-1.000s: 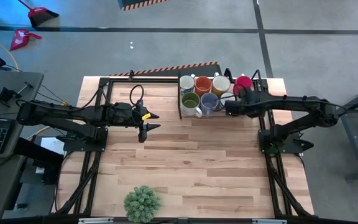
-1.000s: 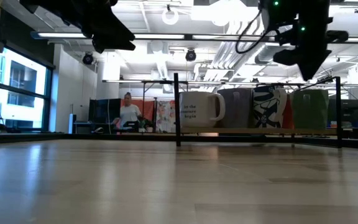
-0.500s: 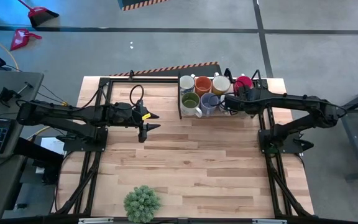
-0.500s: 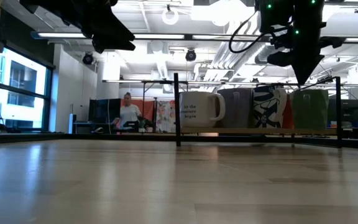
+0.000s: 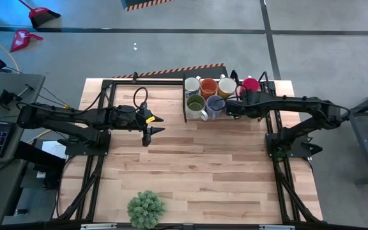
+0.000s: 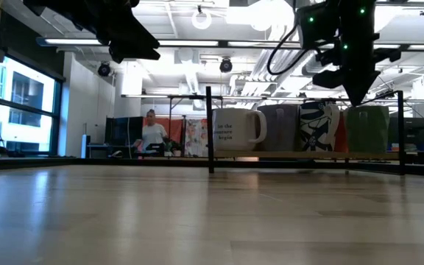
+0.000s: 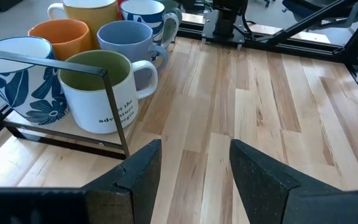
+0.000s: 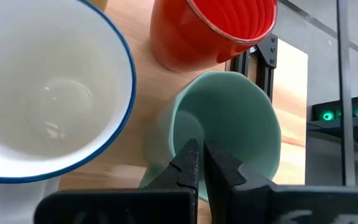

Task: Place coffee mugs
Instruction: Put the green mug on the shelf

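Observation:
Several coffee mugs stand packed in a black wire rack [image 5: 185, 118] at the table's far edge: white [image 5: 192, 84], orange [image 5: 208, 86], cream [image 5: 227, 86], magenta [image 5: 250, 84], olive-lined [image 5: 195, 103] and blue-grey [image 5: 214, 103]. My right gripper [image 8: 202, 158] is shut and points down over the pale green mug [image 8: 241, 118], just inside its rim, beside a blue-rimmed white mug [image 8: 42, 93] and the red-looking mug [image 8: 216, 25]. In the low view its tip [image 6: 359, 99] hangs just above the green mug [image 6: 366, 129]. My left gripper [image 5: 155, 124] waits open, left of the rack.
The rack's thin black bars [image 7: 114, 112] fence the mugs in on the left side. A bushy potted plant [image 5: 145, 207] stands at the near edge. Bare wood [image 5: 203, 166] stretches between the plant and the rack. A person stands far off in the room [image 6: 152, 132].
My right gripper has shifted a little toward the table's left over the rack's right end and has sunk slightly toward the green mug. Its fingers have just shut. The mugs have kept their places.

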Motion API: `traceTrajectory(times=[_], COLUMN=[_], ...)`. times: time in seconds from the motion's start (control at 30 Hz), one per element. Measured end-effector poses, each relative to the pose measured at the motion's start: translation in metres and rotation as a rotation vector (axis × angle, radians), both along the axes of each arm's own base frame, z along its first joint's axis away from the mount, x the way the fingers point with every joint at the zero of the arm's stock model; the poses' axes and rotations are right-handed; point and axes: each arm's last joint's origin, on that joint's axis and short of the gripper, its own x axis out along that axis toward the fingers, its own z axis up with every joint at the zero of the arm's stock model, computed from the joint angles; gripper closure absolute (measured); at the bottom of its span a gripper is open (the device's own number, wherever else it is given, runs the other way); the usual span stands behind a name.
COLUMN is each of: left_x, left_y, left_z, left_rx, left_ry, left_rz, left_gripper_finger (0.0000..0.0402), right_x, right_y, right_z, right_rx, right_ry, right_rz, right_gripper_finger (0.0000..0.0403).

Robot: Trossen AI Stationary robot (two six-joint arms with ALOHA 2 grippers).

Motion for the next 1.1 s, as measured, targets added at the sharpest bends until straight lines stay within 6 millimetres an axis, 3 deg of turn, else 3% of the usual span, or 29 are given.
traceTrajectory(times=[1.1], left_x=[0.0], left_y=[0.0], left_z=[0.0], left_rx=[0.001], left_ry=[0.0], left_rz=[0.0], left_gripper_finger=[0.0222], right_x=[0.0079], right_y=[-0.0019], right_z=[-0.0014], right_rx=[0.003], right_ry=[-0.041], right_rz=[0.056], right_gripper_finger=[0.0403])
